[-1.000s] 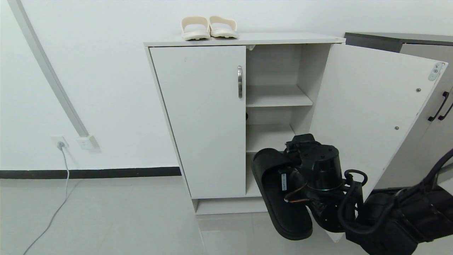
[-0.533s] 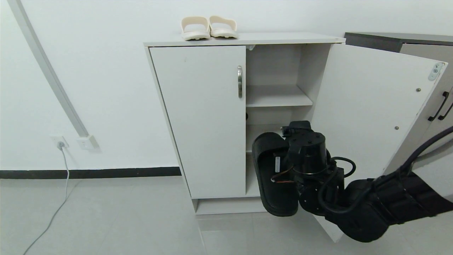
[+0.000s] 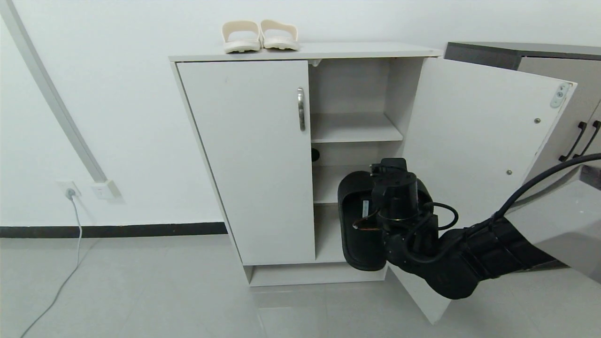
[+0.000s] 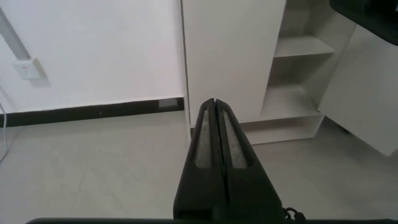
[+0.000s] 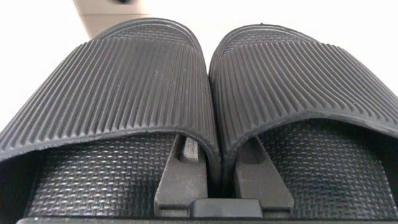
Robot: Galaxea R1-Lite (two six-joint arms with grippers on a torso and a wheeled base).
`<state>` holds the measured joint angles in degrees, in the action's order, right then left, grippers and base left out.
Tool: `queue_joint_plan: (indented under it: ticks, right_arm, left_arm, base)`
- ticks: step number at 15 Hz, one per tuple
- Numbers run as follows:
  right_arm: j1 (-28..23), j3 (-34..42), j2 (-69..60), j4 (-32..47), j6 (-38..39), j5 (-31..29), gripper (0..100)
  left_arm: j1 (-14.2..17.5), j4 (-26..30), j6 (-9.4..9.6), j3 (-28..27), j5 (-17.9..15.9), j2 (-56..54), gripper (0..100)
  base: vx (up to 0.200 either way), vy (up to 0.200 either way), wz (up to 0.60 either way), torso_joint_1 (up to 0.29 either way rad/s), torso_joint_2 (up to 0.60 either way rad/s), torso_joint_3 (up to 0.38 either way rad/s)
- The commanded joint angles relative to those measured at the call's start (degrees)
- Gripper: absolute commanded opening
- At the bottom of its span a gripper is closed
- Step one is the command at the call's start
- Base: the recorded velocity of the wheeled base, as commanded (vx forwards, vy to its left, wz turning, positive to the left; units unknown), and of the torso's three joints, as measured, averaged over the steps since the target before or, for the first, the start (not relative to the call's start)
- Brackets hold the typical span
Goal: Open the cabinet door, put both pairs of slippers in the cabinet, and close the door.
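The white cabinet [image 3: 366,49] is standing with its right door [image 3: 474,155] swung open and cream slippers [image 3: 260,35] sitting left of centre on its top. The right gripper [image 5: 217,165] is pinching the ribbed black slippers [image 3: 359,220] by their adjoining straps at the cabinet's open front edge, with their long axis upright and toes up. The left gripper [image 4: 214,109] is holding its fingers pressed together.

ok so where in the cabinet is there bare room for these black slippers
The upper shelf is bare wall to wall. Middle shelf and bottom shelf show bare beside the closed door; black slippers in the right gripper crowd their front.
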<state>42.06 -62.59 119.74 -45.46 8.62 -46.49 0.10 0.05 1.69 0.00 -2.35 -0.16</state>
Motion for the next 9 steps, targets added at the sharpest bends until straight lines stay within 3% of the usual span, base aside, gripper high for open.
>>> queue_joint_plan:
  ticks: [1,9]
  right_arm:
    - [0.1,0.5,0.1,-0.4,-0.1,0.2,0]
    - [-1.0,2.3,0.2,-1.0,-0.1,0.2,0]
  left_arm:
    - [0.1,0.0,-0.02,0.0,0.0,0.2,0]
    - [0.1,0.0,-0.02,0.0,0.0,0.2,0]
  base:
    - [0.000,0.000,0.00,0.000,0.00,0.000]
    - [0.000,0.000,0.00,0.000,0.00,0.000]
